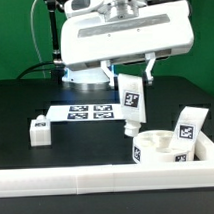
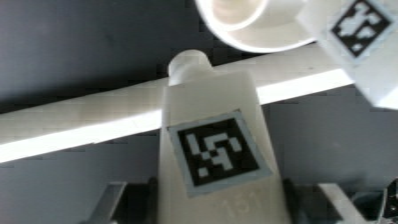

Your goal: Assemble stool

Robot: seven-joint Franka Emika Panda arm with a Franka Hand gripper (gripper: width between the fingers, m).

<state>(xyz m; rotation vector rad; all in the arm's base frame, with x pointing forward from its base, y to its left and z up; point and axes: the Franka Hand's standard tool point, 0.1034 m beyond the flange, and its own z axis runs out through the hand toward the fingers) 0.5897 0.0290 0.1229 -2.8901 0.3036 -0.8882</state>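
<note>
My gripper (image 1: 131,74) is shut on a white blocky leg (image 1: 131,100) that hangs upright above the table, its black-and-white tag facing the exterior camera. In the wrist view the leg (image 2: 214,140) runs out from between the fingers (image 2: 118,200), and my gripper (image 2: 222,208) clamps its near end. The round ring-rimmed seat (image 1: 156,148) lies just below and to the exterior view's right of the held leg. The wrist view shows the seat (image 2: 249,25) beyond the leg's tip. A second leg (image 1: 188,128) leans beside the seat, and a small white block with a knob on top stands at the left.
The marker board (image 1: 90,113) lies flat behind the held leg. A long white L-shaped rail (image 1: 98,180) runs along the table's front and turns up the exterior view's right side, beside the seat. The rail (image 2: 80,125) crosses the wrist view under the leg.
</note>
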